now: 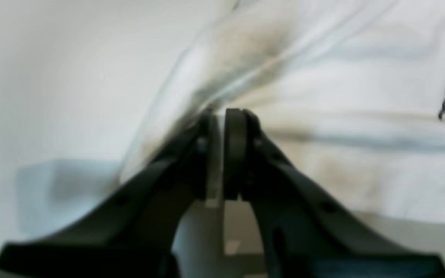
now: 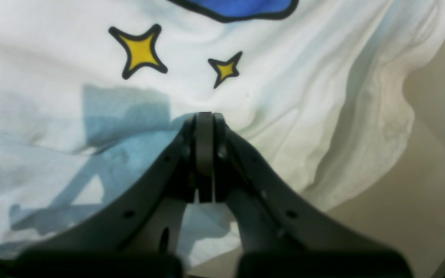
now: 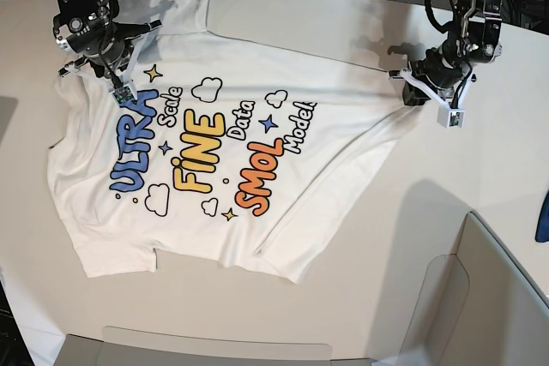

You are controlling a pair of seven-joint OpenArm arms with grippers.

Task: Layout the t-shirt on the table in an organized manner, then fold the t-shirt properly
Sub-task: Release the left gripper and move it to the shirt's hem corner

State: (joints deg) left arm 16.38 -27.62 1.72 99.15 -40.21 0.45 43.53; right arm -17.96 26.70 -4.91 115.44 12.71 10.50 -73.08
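Two sets of jaws (right closed, left slightly parted) are over the t-shirt (image 3: 214, 152) on the table (image 3: 360, 23).

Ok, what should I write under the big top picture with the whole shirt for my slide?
Two robot arms reach over a printed white t-shirt lying print-up across the beige table.

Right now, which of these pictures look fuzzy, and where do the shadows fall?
Left wrist view: smeared, the t-shirt streaky and the left gripper soft. Right wrist view: sharper, with the right gripper casting a bluish shadow on the cloth. Base view: crisp, a grey shadow on the table.
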